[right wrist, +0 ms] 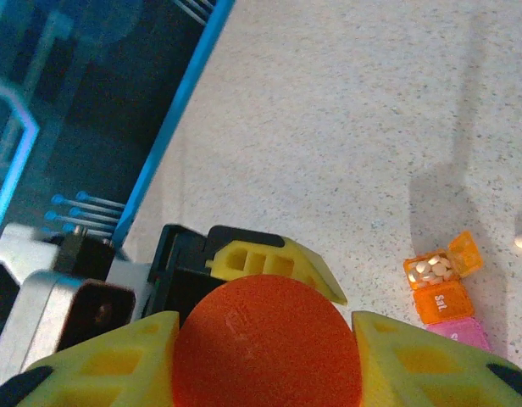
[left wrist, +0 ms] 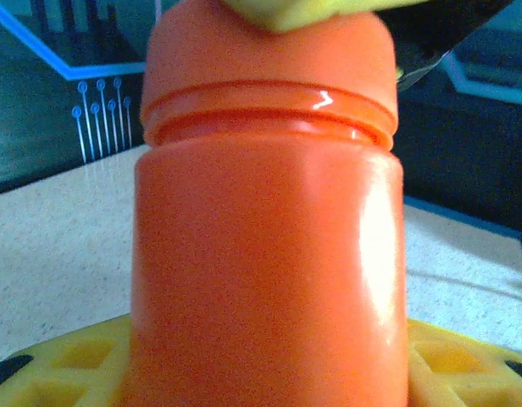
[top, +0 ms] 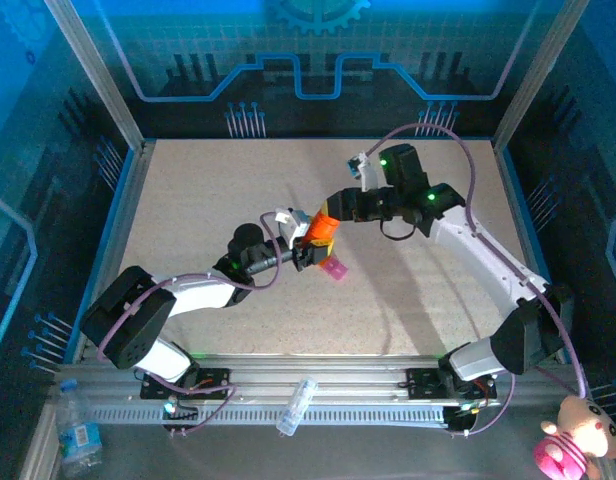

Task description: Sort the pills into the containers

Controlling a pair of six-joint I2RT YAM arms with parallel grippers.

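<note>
Right wrist view shows you the right gripper (right wrist: 265,377) clamped on the cap (right wrist: 265,326) of the orange bottle (left wrist: 269,271) while the left gripper (top: 308,252) grips its body, with the pill containers (right wrist: 446,298) on the table (right wrist: 329,127) just beside the bottle, end compartment (right wrist: 437,266) open.

1 orange bottle (top: 323,228) is being held over the table (top: 208,200); 1 clear bottle (top: 296,405) is being supported by the front rail (top: 368,392).

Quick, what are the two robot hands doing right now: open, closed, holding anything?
Left gripper: fingers closed on the body of the tall orange plastic bottle.
Right gripper: fingers closed on that bottle's round orange cap.
</note>
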